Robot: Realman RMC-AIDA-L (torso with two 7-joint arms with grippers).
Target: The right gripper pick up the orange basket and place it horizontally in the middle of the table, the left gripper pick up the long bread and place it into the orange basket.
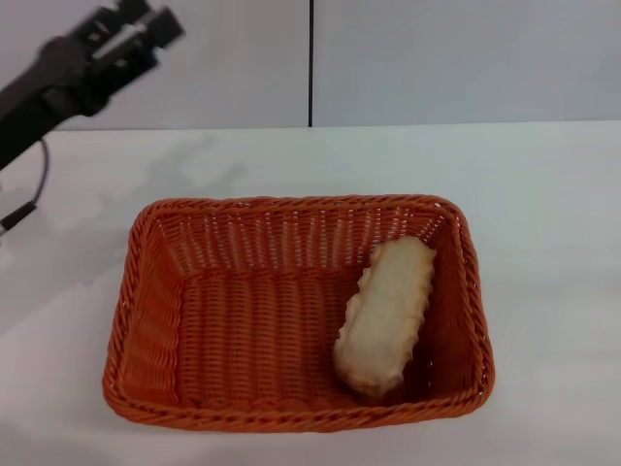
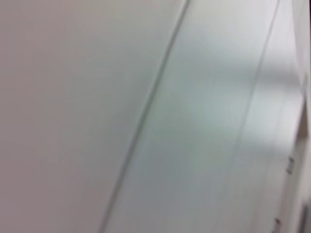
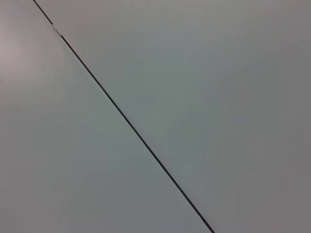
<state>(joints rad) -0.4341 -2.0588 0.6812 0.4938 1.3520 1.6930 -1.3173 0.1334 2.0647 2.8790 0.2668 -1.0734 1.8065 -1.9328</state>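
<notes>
The orange basket (image 1: 243, 320) lies lengthwise across the middle of the white table (image 1: 543, 194) in the head view. Inside it, toward its right end, rests the long bread (image 1: 386, 316), pale underside up and leaning against the right wall. My left gripper (image 1: 146, 21) is raised at the upper left, well away from the basket, open with nothing in it. Its thin cable (image 1: 39, 180) hangs below the arm. The right gripper is out of view. Both wrist views face only the pale wall.
A grey-white wall with a dark vertical seam (image 1: 310, 63) stands behind the table. Bare tabletop surrounds the basket on the left, right and far sides. The basket's near rim sits close to the table's front edge.
</notes>
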